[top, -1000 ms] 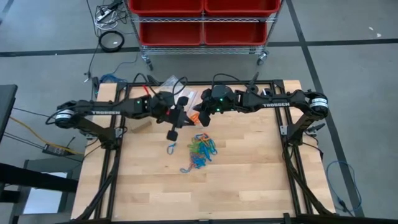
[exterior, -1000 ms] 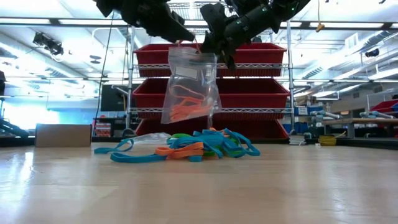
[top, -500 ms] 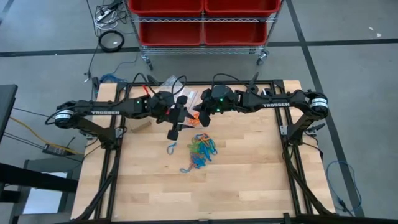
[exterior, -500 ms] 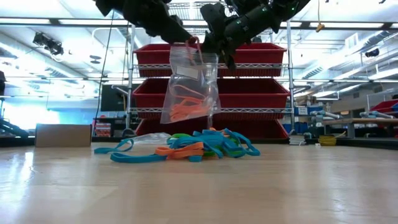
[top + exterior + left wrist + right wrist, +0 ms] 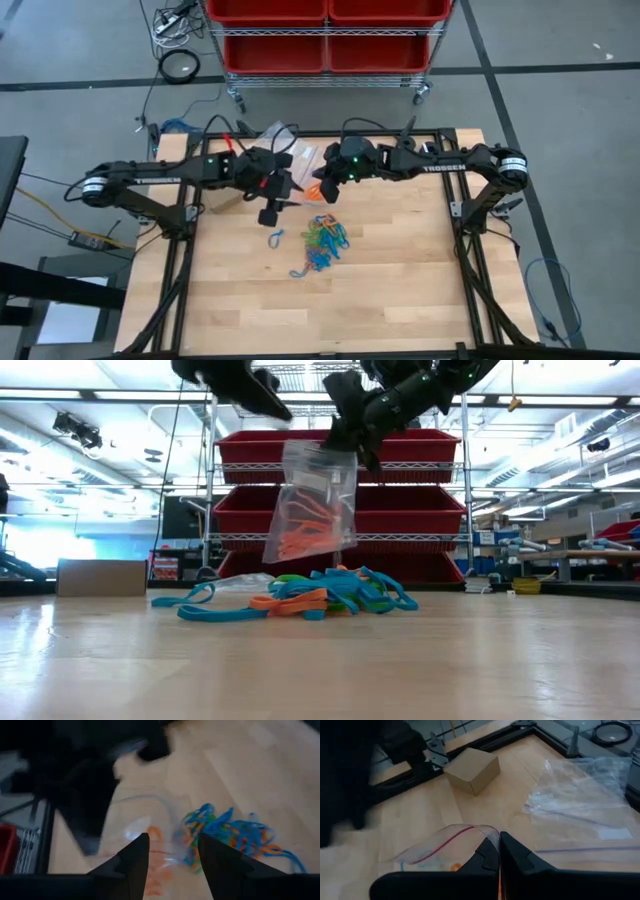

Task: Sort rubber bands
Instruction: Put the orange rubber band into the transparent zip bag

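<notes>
A clear zip bag with several orange rubber bands in it hangs above the table from my right gripper, which is shut on its top. My left gripper stands open up and to the left of the bag, apart from it; in its wrist view the open fingers frame the bag below. A loose pile of blue, orange and green rubber bands lies on the wooden table under the bag. One blue band lies apart on the pile's left. My right gripper pinches the bag's open top rim between its two shut fingers, at the rim's right end as the low view shows it. The fingers slant down from the table's right. The bag hangs below them, clear of the table and a little tilted.
Spare empty clear bags lie on the table's far part behind the grippers. A small cardboard box sits near the far left corner. Red bins on a wire rack stand beyond the far edge. The table's near half is bare wood.
My left gripper has opened, let go of the bag's top rim, then risen and drawn back toward the table's left edge. The bag, held by my right gripper alone, has swung a little to the right and hangs more tilted.
</notes>
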